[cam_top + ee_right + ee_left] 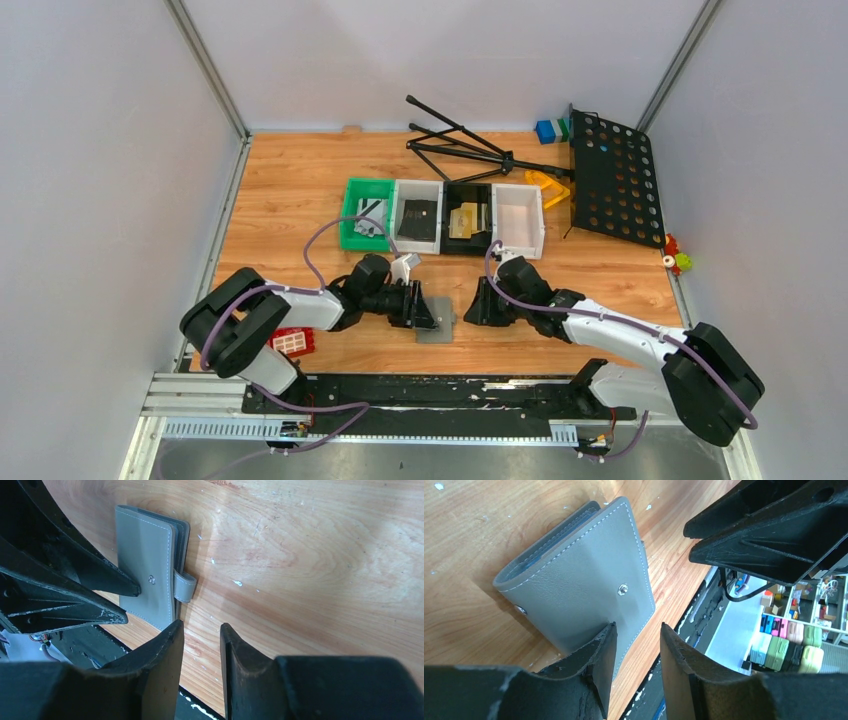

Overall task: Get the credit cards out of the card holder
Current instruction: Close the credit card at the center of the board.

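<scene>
Wide table (290,190): bare wood lay open ahead of left gripper (636,627) and right gripper (200,627). Row of trays (519,188) stood far ahead of both, cards (463,220) inside. Grey holder (437,325) lay folded flat between grippers. Left gripper parted, empty, one finger (599,650) over holder's near edge. Right gripper parted, empty, just short of tab (184,585).

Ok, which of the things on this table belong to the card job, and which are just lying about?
Job: grey card holder; gold card, black card and silvery card in the row of trays; left gripper; right gripper.
Lying about: red block with white squares; black music stand; yellow piece; blue and green blocks.
</scene>
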Controlling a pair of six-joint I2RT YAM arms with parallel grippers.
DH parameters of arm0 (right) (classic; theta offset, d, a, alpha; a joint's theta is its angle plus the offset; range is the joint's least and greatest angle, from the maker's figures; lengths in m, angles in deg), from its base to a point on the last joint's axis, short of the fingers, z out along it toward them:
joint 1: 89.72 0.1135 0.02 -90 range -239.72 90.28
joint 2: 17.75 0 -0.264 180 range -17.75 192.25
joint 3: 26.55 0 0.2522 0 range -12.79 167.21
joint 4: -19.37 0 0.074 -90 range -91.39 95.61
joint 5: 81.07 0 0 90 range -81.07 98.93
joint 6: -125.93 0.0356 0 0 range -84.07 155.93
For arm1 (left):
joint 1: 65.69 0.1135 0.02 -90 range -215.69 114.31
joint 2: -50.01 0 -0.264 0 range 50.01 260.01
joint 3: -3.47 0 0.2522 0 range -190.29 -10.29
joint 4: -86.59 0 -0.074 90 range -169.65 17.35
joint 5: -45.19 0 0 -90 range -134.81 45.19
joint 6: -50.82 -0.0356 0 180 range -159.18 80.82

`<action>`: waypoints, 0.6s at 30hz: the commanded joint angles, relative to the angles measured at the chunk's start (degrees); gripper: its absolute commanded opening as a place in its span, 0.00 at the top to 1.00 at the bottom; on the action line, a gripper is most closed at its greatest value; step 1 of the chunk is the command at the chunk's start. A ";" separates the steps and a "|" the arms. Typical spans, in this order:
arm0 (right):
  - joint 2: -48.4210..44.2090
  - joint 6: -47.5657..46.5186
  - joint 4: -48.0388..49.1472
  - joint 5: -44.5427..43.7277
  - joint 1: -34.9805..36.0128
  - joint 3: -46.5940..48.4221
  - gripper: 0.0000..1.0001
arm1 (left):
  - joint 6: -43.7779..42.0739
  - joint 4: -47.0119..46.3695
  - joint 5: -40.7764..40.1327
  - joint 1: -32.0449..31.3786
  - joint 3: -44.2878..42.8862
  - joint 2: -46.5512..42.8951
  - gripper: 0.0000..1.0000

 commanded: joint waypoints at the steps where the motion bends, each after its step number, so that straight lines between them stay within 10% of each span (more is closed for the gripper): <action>1: -1.28 0.41 1.53 -0.06 -0.19 -0.04 0.66 | -2.99 4.96 -2.43 -0.34 -0.92 0.87 0.55; 8: -0.72 -0.13 5.37 4.64 -0.20 -0.44 0.43 | -4.88 15.70 -5.85 -0.35 -2.41 -10.26 0.51; 18: -5.59 -5.41 -1.60 -2.95 -0.42 2.60 0.44 | -10.61 38.66 -26.18 -0.26 -5.82 -27.54 0.27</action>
